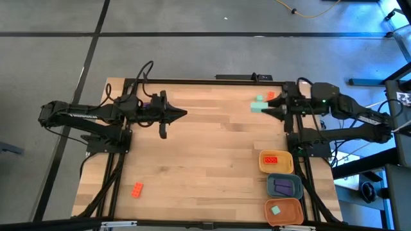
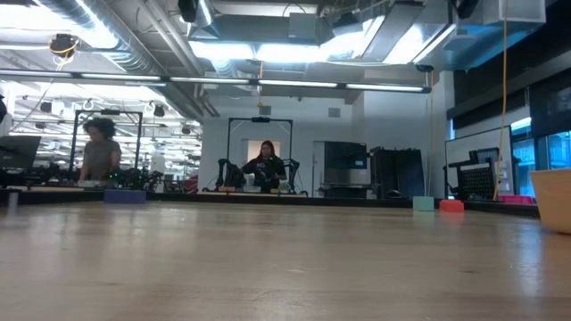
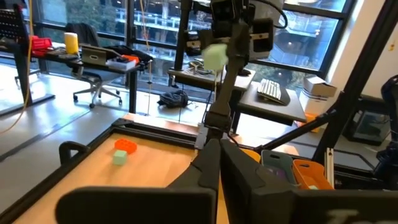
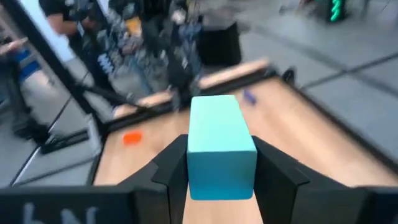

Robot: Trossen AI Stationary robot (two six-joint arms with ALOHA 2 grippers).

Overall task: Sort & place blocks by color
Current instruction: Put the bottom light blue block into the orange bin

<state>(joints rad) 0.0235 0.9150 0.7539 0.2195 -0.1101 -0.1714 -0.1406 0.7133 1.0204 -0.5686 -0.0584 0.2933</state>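
Note:
My right gripper (image 1: pixel 264 109) is over the far right part of the table, shut on a teal-green block (image 4: pixel 221 146), which also shows high up in the left wrist view (image 3: pixel 216 56). Below it a second teal block (image 1: pixel 259 99) and an orange-red block (image 1: pixel 270 95) lie flat on the wood. Another orange-red block (image 1: pixel 137 189) lies near the near left corner. A purple block (image 2: pixel 125 196) sits by the far left, partly under the left arm. My left gripper (image 1: pixel 182 114) is shut on nothing and hovers over the far left of the table. My right gripper pinches the teal-green block by its two opposite side faces (image 4: pixel 249 155), one finger (image 4: pixel 277 168) on each side. The fingers lie about level and point toward the table's left. The block sticks out ahead of the fingers and is lifted clear of the table.
Three trays stand in a row along the near right edge: a yellow tray (image 1: pixel 262 163) with an orange-red block, a blue-grey tray (image 1: pixel 298 186) with purple blocks, and an orange tray (image 1: pixel 292 215) with a teal block. The middle of the table is bare wood. People stand in the room beyond.

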